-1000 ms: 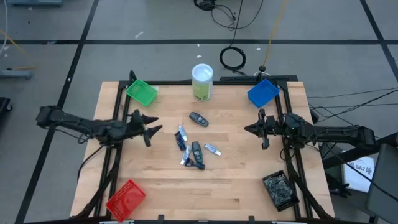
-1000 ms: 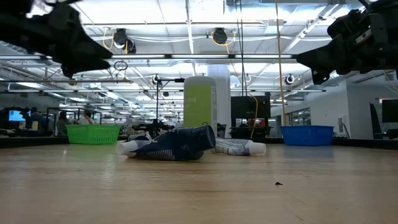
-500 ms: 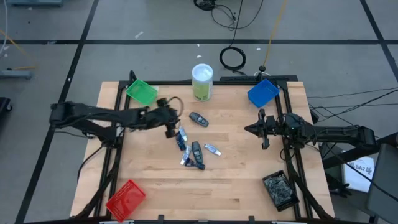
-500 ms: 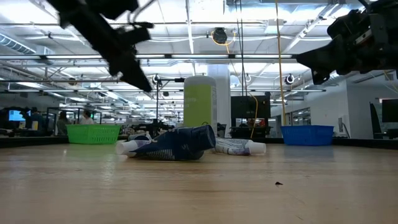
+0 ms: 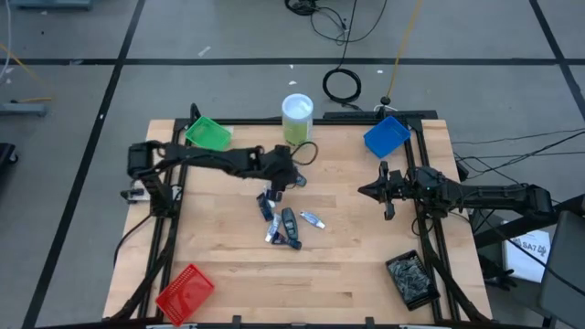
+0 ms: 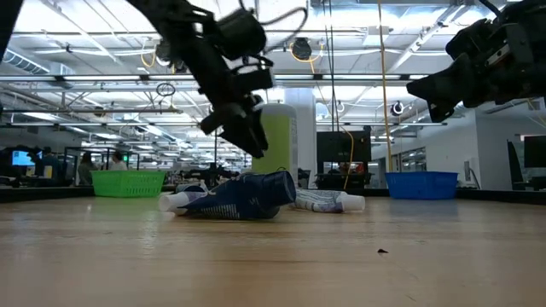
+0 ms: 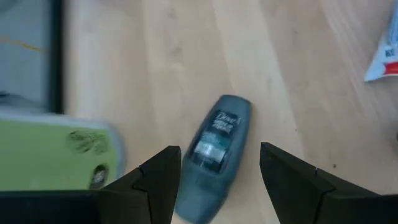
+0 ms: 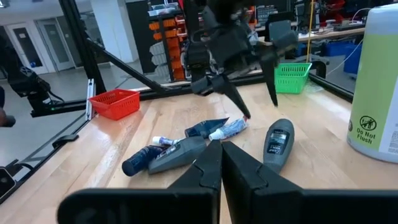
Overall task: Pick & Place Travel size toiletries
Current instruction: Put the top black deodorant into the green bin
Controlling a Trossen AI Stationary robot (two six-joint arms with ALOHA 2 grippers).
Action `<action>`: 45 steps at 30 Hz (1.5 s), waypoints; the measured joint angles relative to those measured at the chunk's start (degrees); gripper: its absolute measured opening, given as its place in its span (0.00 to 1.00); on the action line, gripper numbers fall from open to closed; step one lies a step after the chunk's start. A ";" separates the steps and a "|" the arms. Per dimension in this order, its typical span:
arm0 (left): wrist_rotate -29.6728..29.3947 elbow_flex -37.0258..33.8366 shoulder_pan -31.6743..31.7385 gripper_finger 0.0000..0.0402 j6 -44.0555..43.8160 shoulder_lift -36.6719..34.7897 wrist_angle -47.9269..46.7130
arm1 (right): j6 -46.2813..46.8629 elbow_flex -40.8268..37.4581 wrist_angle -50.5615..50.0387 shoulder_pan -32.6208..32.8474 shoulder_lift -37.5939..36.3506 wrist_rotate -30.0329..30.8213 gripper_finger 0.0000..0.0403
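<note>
A dark grey-blue oblong bottle [image 7: 211,155] lies flat on the wooden table [image 5: 366,265], a little in front of the canister. My left gripper [image 7: 217,177] hovers above it, open and pointing steeply down. Its fingers stand on either side of the bottle, apart from it. In the right wrist view the same gripper [image 8: 258,102] hangs over the bottle [image 8: 278,144]. More travel size toiletries lie in a pile [image 5: 281,219] at the table's middle: blue-and-white tubes and a dark bottle. My right gripper [image 5: 377,190] waits shut and level at the right side.
A tall white-and-green canister [image 5: 298,119] stands at the far edge, close behind the left gripper. A green bin [image 5: 208,134] sits far left, a blue bin [image 5: 386,135] far right, a red bin [image 5: 186,291] near left, and a dark bin [image 5: 413,279] near right.
My left arm has swung from the table's left edge toward the middle and now hangs over the lone dark bottle. The gripper has rolled and tipped downward as it went. Nothing on the table has shifted.
</note>
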 joint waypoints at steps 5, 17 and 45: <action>3.35 7.83 1.80 0.54 2.93 5.65 -10.15 | 0.01 0.00 0.01 0.00 0.00 -0.18 0.00; 3.21 10.64 6.77 0.54 8.66 9.23 -13.16 | 0.00 0.00 -0.81 0.01 0.09 -0.23 0.00; 8.44 10.71 7.52 0.54 4.80 15.83 -13.25 | 0.32 0.00 -0.80 0.11 0.28 -0.23 0.00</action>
